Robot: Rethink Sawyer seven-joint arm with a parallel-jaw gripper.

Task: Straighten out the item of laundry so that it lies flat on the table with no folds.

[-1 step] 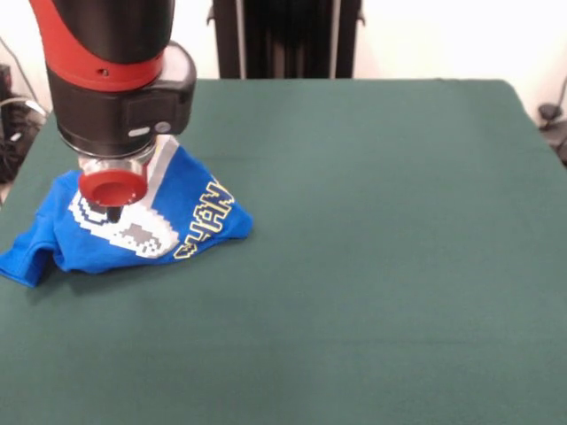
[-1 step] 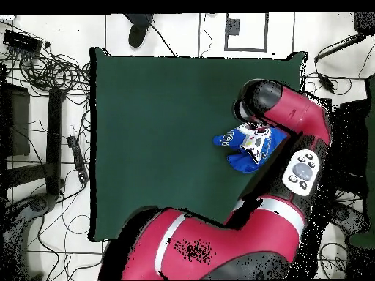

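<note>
Toward nine o'clock our gripper [image 1: 114, 215] is above the bunched shirt [image 1: 190, 221] near the table [image 1: 372, 266] edge; jaws perhaps closed, we cannot tell.

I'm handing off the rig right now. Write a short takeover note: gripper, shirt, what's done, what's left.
Gripper: above the T-shirt, over the white print; whether it is open or shut cannot be seen.
T-shirt: bunched and folded near one edge of the table, print side up, one sleeve sticking out.
Done: nothing shows as flattened yet.
Left: spread the shirt out flat, no folds.
</note>
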